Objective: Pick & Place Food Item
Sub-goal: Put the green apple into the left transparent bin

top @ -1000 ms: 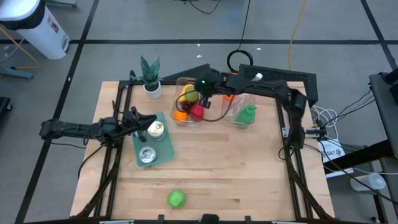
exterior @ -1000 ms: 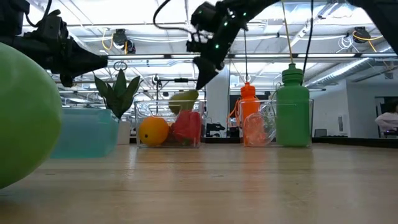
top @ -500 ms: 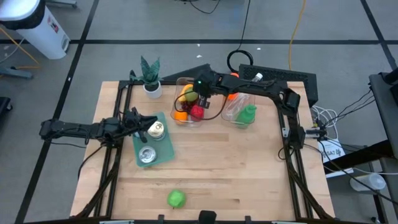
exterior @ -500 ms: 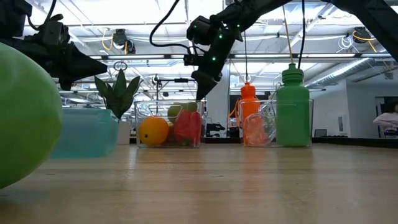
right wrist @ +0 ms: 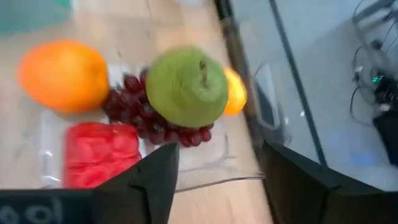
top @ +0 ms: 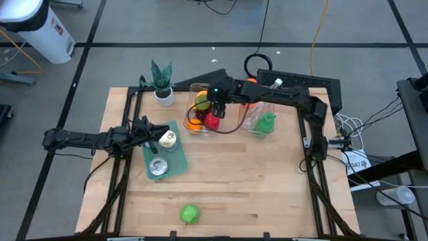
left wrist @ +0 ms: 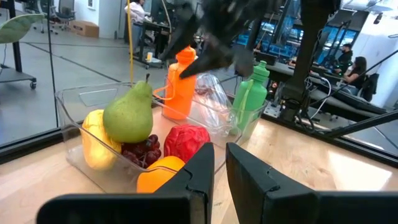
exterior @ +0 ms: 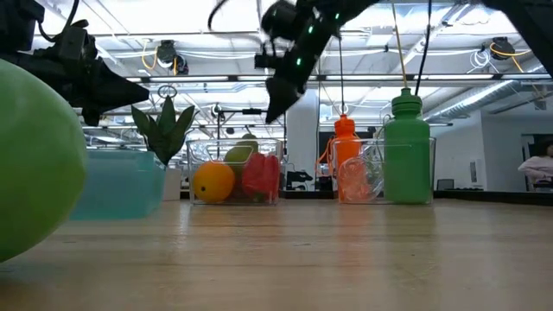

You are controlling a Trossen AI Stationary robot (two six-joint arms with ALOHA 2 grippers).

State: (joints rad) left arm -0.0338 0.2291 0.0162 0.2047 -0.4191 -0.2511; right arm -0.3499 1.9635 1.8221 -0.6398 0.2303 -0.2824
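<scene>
On the wooden table [top: 227, 174], we see the right gripper [top: 215, 107] poised above a clear plastic bin [left wrist: 81, 106] near the table's back edge, its two fingers [right wrist: 155, 177] standing apart with nothing between them. In the bin, directly below that gripper, a green pear [right wrist: 186, 87] rests upright on a bunch of dark grapes [right wrist: 134, 109], with an orange [right wrist: 62, 74], a red pepper [right wrist: 99, 152] and a yellow fruit [right wrist: 235, 92] packed around it. In the low view the right gripper [exterior: 281, 82] hangs clear of the fruit, not touching it. Just beside the bin stands a second clear container holding a green bottle [exterior: 406, 151] and an orange bottle [exterior: 345, 147]. The left gripper [top: 148, 128] waits at the table's left side with its fingers [left wrist: 249, 180] nearly together and empty, next to a teal tray [top: 164, 157] carrying two small jars. A small potted plant [top: 162, 80] sits at the back left corner, and a green ball-like item [top: 190, 213] lies alone near the front edge, well apart from everything else.
</scene>
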